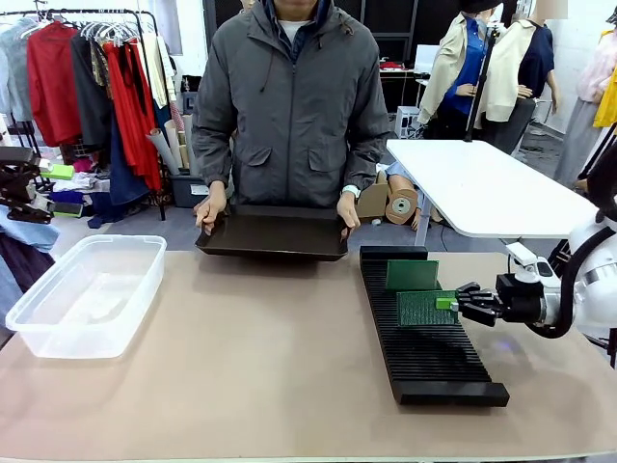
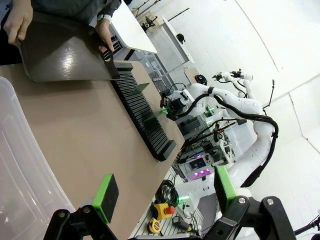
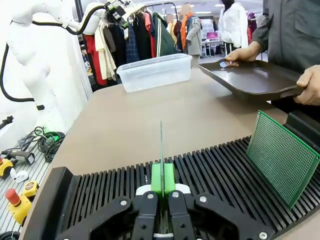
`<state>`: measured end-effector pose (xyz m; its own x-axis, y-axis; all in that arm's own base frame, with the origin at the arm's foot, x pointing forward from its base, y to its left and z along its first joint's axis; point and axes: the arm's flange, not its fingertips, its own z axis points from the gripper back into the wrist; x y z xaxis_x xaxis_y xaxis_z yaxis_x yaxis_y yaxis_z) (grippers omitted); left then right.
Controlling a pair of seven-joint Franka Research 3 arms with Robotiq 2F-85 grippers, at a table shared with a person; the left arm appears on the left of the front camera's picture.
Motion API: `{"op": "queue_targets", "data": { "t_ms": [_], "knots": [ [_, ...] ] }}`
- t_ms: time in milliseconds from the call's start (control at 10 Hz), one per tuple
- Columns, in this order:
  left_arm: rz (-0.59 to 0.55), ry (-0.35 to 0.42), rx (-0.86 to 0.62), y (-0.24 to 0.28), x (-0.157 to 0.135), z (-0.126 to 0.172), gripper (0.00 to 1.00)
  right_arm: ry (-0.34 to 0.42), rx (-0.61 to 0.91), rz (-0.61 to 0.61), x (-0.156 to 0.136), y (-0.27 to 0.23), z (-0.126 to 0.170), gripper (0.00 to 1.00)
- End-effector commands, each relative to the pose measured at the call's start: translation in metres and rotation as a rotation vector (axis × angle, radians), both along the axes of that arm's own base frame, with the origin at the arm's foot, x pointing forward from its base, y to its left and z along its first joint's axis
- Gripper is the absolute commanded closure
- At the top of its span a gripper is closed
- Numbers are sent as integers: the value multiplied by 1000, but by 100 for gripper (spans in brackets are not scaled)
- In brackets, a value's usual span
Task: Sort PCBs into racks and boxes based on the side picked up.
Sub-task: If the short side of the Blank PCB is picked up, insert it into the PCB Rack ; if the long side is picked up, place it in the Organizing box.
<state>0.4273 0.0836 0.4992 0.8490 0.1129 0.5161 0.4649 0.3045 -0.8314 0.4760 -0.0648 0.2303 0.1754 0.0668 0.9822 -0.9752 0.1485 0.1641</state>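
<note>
Green PCB (image 1: 425,309) held edge-on in the right gripper (image 1: 461,303), fingers clamped tight on its near edge, board upright over the slots of the black rack (image 1: 424,362) at the right of the table. Step in hand, as I judge it: seating this board in a slot. Next move calls for lowering it square to the grooves, then releasing. A second PCB (image 1: 412,275) already stands in the rack just beyond, apart from the held one; drifting far would risk knocking it. Left gripper (image 2: 165,195) hangs wide open, empty, above the clear box (image 1: 87,294) at the left. Person's hands (image 1: 209,205) hold a dark tray (image 1: 275,234) at the far edge, clear of the rack.
</note>
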Motion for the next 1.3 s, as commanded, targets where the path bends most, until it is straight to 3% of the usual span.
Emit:
{"op": "queue_targets", "data": {
  "t_ms": [0, 200, 300, 1200],
  "knots": [
    [2, 6, -10, 0, -1, 2, 0, 25, 8, -16, 5, -3, 5, 100],
    [2, 6, -10, 0, -1, 2, 0, 65, -6, -7, 6, -2, 7, 100],
    [2, 6, -10, 0, -1, 2, 0, 6, 0, -1, 0, 0, 0, 100],
    [2, 6, -10, 0, -1, 2, 0, 6, 0, -1, 0, 0, 0, 100]
  ]
}}
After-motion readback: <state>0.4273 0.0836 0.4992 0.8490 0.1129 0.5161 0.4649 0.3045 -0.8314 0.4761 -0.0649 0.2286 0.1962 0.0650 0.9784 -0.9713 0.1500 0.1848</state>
